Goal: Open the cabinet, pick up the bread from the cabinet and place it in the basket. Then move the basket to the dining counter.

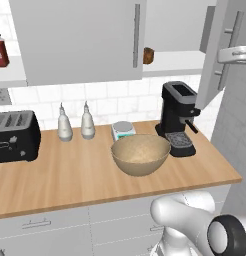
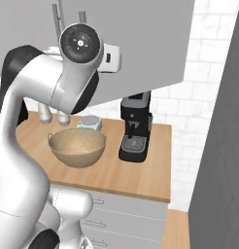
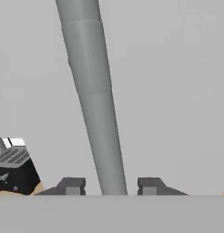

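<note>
Straddling the long round metal handle (image 3: 93,104) of the right cabinet door (image 1: 218,55), the hand (image 3: 111,185) has its two dark blocky fingertips (image 3: 71,185) spread a little, one on each side of the smooth grey bar, with a small gap to it; nothing is pinched. The hand is raised high and reaches level toward the flat, plain grey door, which stands swung out. The white arm (image 2: 68,82) bends up from the base in a big arc.

Just beyond the door, inside the open cabinet (image 1: 175,30), one small brown chunk of bread (image 1: 148,55) sits on the white shelf, beside the second door (image 1: 80,40), which is closed and has the same vertical bar. Below the hand, on the light wood table (image 1: 95,175), stands one black coffee machine (image 1: 179,117). Next to it is the one round tan basket (image 1: 140,154), bowl-shaped, with a speckled woven look. Behind the basket lies a small scale (image 1: 123,130). Farther from the hand stand two white pear-shaped bottles (image 1: 65,125) and one black toaster (image 1: 15,135). White tiles cover the wall behind.
</note>
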Controlling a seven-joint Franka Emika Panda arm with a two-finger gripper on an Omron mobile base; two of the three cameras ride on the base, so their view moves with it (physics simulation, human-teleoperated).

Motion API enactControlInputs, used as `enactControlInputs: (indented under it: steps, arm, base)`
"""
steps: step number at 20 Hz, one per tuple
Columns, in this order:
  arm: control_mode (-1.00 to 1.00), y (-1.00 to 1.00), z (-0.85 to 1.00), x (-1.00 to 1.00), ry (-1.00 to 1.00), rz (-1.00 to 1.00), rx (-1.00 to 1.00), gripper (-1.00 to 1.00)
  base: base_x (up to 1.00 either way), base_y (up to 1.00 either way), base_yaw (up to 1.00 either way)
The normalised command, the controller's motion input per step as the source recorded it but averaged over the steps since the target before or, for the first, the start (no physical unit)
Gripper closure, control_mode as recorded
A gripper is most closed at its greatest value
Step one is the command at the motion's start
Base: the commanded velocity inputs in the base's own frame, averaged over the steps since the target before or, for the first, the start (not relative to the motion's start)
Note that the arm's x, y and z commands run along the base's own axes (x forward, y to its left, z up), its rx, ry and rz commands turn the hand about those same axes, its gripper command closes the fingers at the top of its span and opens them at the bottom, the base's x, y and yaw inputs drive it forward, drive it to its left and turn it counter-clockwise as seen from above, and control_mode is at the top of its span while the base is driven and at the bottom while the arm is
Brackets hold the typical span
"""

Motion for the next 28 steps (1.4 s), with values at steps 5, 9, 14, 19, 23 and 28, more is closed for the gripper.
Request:
enactControlInputs:
  steps: [5, 9, 14, 19, 23, 28]
  arm:
    - [-1.0, 0.05, 0.04, -0.69, 0.01, -0.11, -0.06, -1.0]
    - [-1.0, 0.83, 0.03, -0.83, 0.02, -0.13, -0.45, -1.0]
    - [-1.0, 1.0, 0.04, -0.24, 0.18, 0.0, -0.78, -1.0]
    - [-1.0, 0.56, -0.36, 0.74, 0.4, -0.12, -0.79, -1.0]
    - [-1.0, -0.38, -0.54, 1.0, 0.38, -0.14, -0.69, -1.0]
    - [-1.0, -1.0, 0.01, 0.45, 0.41, -0.33, -0.45, -1.0]
  base:
    - [0.0, 0.0, 0.0]
    - [0.0, 0.0, 0.0]
    - [0.0, 0.0, 0.0]
    - [0.0, 0.0, 0.0]
    - [0.0, 0.0, 0.0]
    - [0.0, 0.0, 0.0]
